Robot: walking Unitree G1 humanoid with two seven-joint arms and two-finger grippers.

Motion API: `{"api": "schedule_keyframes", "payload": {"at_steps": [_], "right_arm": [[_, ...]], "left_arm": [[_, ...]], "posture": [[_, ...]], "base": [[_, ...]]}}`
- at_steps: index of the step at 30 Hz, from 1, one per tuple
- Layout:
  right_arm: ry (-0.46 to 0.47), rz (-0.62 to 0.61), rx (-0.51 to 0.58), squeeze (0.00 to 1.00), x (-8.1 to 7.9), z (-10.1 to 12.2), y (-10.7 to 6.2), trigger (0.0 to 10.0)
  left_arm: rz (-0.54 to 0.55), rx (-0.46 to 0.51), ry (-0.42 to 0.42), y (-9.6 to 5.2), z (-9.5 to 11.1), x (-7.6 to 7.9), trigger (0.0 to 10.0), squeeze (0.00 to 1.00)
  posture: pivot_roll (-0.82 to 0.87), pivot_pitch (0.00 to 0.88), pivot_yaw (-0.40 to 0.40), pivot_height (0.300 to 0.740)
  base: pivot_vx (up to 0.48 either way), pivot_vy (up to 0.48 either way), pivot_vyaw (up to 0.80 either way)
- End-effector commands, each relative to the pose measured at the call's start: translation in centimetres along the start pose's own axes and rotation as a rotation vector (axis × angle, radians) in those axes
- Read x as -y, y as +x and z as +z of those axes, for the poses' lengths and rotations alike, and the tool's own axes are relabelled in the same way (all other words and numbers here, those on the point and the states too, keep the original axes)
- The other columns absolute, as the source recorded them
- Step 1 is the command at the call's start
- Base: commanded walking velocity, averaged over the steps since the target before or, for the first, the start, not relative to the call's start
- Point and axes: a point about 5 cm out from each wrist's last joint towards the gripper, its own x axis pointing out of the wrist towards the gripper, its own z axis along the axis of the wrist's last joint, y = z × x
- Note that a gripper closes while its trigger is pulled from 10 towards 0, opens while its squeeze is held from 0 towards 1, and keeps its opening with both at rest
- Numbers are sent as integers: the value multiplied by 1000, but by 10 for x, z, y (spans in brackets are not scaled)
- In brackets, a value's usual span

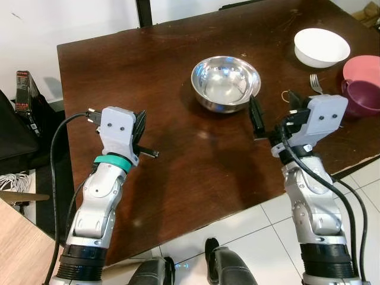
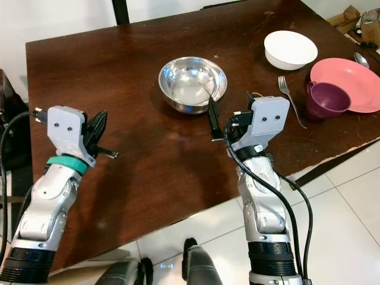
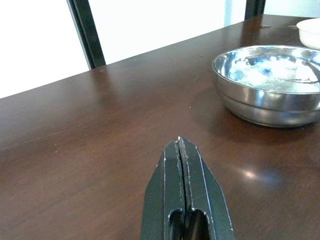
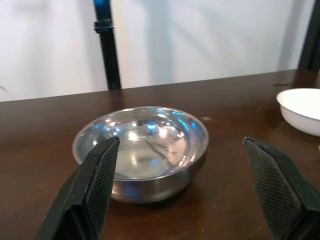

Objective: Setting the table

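Steel bowl (image 4: 141, 150) sits mid worktop (image 1: 178, 166), right gripper (image 4: 190, 190) spread wide just short of it; slick curved rim may slip or skid. Left gripper (image 3: 184, 192) pressed together, empty

Both silver arms reach forward, the left arm on the left side and the right arm on the right. The left gripper (image 3: 182, 150) has its fingers pressed together. The right gripper (image 4: 182, 165) has its fingers spread wide apart.
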Motion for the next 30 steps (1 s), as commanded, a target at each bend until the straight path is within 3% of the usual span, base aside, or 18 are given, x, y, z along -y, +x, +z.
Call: {"api": "schedule_keyframes", "payload": {"at_steps": [1,25,30], "right_arm": [[19,-29,-25,0,2,-5,-1,10000],[44,-38,-41,0,-2,-9,2,10000],[46,-36,-45,0,-2,-10,2,10000]], "left_arm": [[3,-15,3,-1,-5,1,10000,0],[2,-3,11,-1,-4,3,10000,0],[3,-5,12,-1,-4,2,10000,0]], "posture": [[-106,140,60,740],[-102,144,63,740],[-101,146,63,740]], "base": [[0,0,0],[0,0,0],[-309,0,0]]}}
